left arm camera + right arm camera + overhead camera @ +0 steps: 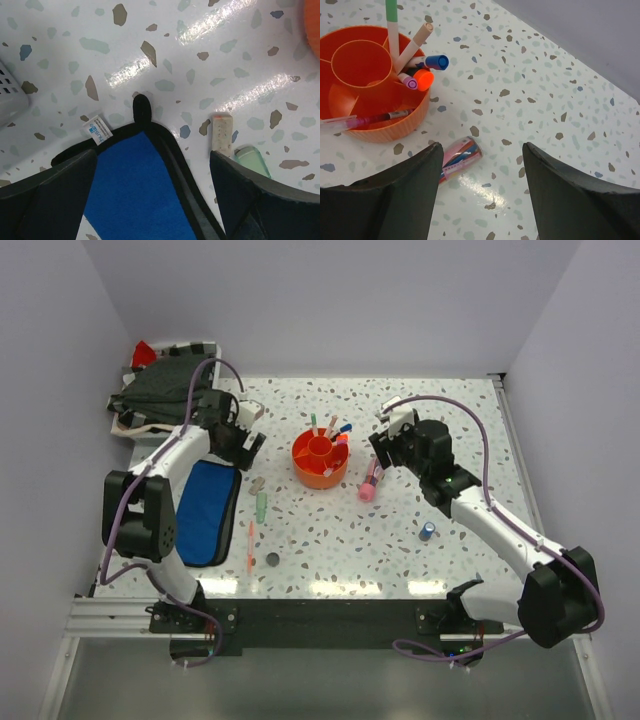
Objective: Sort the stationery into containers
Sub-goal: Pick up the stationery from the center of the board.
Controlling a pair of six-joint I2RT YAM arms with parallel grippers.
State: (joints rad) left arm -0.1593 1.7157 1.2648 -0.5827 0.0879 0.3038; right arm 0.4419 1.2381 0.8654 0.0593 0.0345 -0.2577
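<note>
Hovering just right of the round orange plastic desk organiser (320,478), the right gripper (381,449) is being carried with its jaws spread wide and nothing between them. In the right wrist view the fat pink tube (461,158) is lying on its side on the speckled tabletop (545,100), just beside the organiser's outer wall without touching it, and roughly under the gap between the fingers (395,195).

Handling, as judged: the tube is being treated as light, stiff and smooth-walled. Being round, it is likely to roll if nudged from one side only. A hold across the barrel at mid-length is being favoured, jaws square to the long axis.

Left of the organiser, the left gripper (252,443) is likewise open and empty, over the far end of the flat blue fabric pouch (135,195), which is being taken as soft and floppy. A small white eraser (221,132) and a pale green tube (252,161) are lying between pouch and organiser. Nearer the arm bases than the organiser, a thin orange pen (250,545), a dark disc (272,560) and a small blue cylinder (428,531) are lying loose. Several pens and markers (415,55) are standing in the organiser.
</note>
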